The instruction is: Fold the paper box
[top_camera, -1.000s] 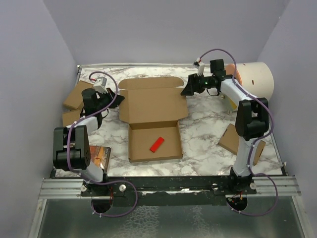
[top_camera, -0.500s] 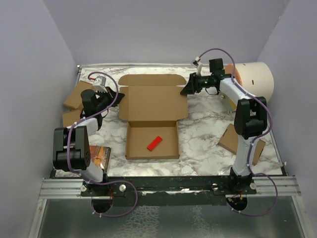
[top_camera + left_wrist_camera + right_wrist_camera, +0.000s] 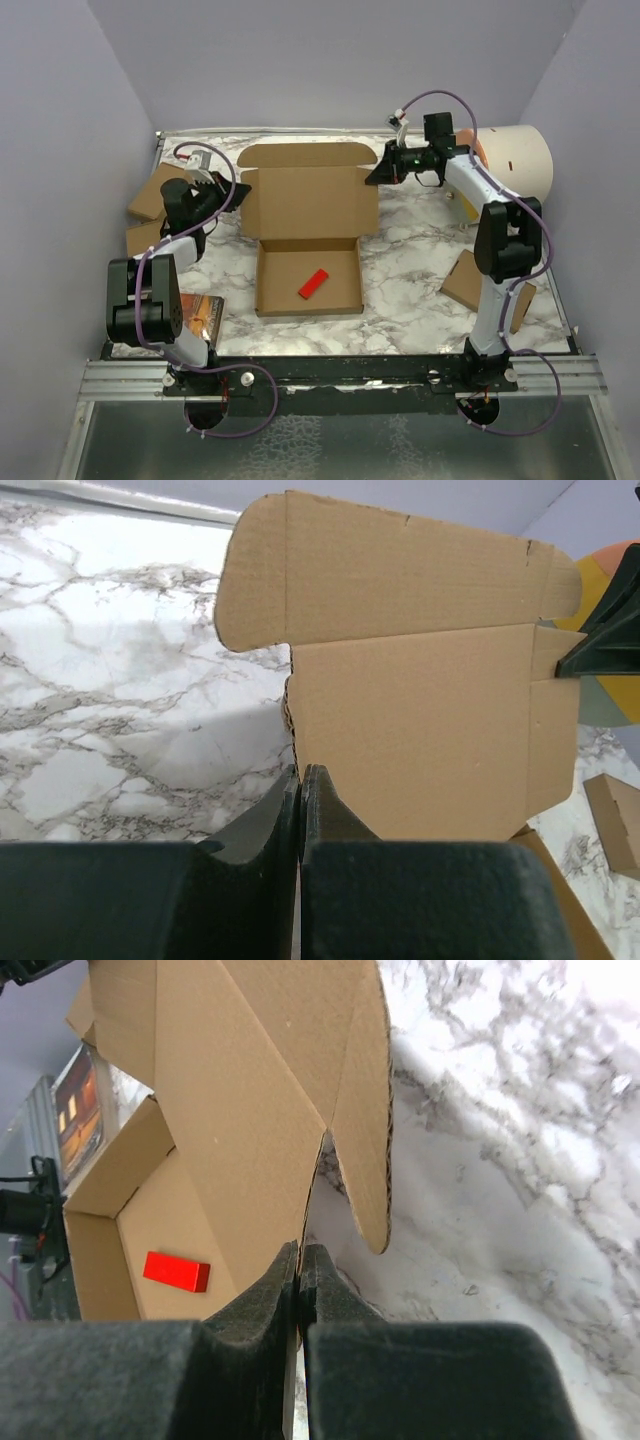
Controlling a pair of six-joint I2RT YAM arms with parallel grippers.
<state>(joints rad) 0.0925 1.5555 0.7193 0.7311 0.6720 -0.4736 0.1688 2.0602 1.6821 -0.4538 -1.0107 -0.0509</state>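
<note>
The paper box [image 3: 310, 200] lies open in the middle of the table. Its tray [image 3: 272, 280] holds a small red block [image 3: 314, 285], and its lid [image 3: 420, 710] is lifted off the table toward the back. My left gripper [image 3: 240, 190] is shut on the lid's left edge, and the cardboard runs in between its fingertips [image 3: 300, 772]. My right gripper [image 3: 372, 178] is shut on the lid's right edge [image 3: 300, 1250], just below the rounded side flap [image 3: 365, 1140]. The red block [image 3: 176, 1271] shows inside the tray in the right wrist view.
Smaller brown cardboard pieces lie at the left [image 3: 158, 190] [image 3: 145, 238] and at the right [image 3: 465, 280]. A cream cylinder with an orange end [image 3: 515, 160] stands at the back right. A colourful flat item [image 3: 200, 315] lies by the left arm's base.
My right gripper has closed on the lid's right edge. The lid has risen more upright and the box has shifted slightly toward the back. The left gripper stays shut.
</note>
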